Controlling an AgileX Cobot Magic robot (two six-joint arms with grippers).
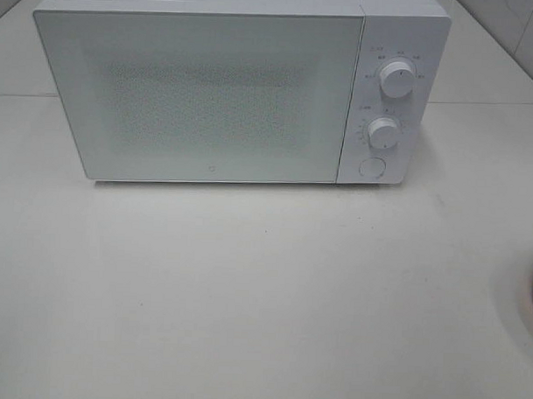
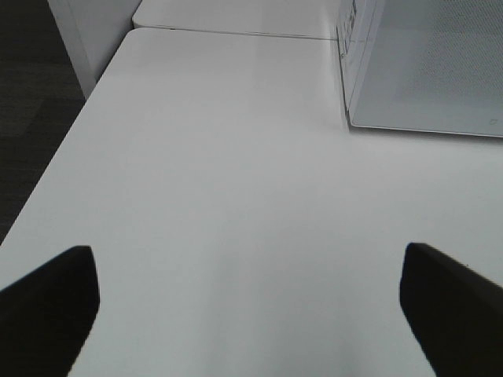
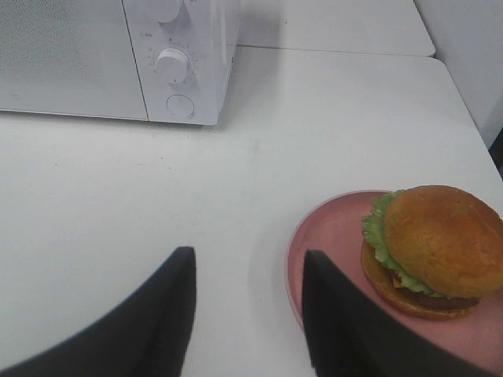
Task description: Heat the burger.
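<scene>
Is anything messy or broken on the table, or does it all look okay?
Nothing stands out. The microwave sits square on the table with its door shut, and the burger rests whole on the pink plate. No spills or damage show.

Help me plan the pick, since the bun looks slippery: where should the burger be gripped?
Probably across the burger at its lettuce line, coming from above: the domed top is glossy, its sides are clear, and the pink plate blocks a low approach.
</scene>
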